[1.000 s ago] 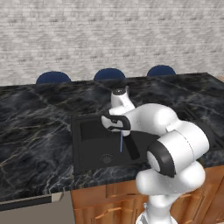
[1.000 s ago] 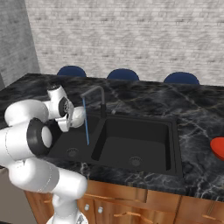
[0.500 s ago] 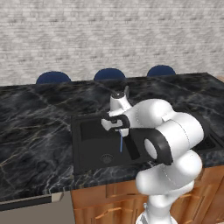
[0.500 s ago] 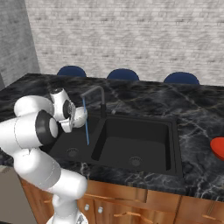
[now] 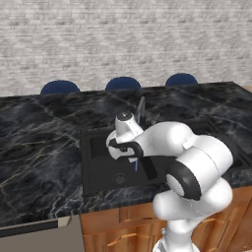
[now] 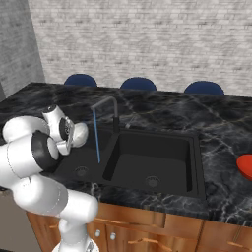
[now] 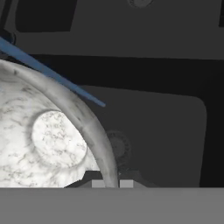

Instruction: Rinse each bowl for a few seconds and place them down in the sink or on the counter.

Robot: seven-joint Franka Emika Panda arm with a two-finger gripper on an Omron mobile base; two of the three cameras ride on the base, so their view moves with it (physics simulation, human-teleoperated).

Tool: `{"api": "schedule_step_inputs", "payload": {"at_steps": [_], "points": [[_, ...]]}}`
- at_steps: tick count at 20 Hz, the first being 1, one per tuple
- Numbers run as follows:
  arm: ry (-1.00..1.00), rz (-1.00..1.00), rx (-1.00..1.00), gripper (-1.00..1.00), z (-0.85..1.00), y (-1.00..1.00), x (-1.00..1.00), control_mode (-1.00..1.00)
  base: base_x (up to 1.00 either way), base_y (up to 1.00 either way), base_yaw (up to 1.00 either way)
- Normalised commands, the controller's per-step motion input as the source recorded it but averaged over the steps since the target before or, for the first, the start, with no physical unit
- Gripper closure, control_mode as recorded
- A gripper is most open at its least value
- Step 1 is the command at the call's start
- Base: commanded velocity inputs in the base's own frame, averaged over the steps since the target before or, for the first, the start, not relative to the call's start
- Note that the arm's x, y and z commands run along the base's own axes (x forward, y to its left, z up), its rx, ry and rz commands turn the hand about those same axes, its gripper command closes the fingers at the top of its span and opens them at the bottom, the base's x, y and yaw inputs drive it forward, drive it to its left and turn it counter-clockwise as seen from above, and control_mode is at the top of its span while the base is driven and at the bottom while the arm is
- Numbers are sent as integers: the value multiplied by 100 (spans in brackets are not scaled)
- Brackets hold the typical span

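Now the fingers [image 7: 108,183] grip the white bowl [image 7: 48,135] by its rim, holding it tipped beside the water stream [image 6: 96,138] over the sink [image 6: 147,162]; probably for rinsing.

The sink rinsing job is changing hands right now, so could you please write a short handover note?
Gripper: shut on the bowl, holding it by its rim over the left basin of the sink.
Water: a thin blue stream runs from the faucet, just beside the bowl.
Done: bowl picked up and brought to the tap.
Left: finish rinsing, then set it down in the sink or on the counter.
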Motion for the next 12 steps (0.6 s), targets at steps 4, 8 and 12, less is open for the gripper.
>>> {"api": "schedule_step_inputs", "payload": {"at_steps": [4,8,12], "points": [[0,6,2,100,37,30,-20,-100,0,0,0],[8,7,0,100,46,36,-10,-100,0,0,0],[18,7,3,100,40,34,-4,-100,0,0,0]]}}
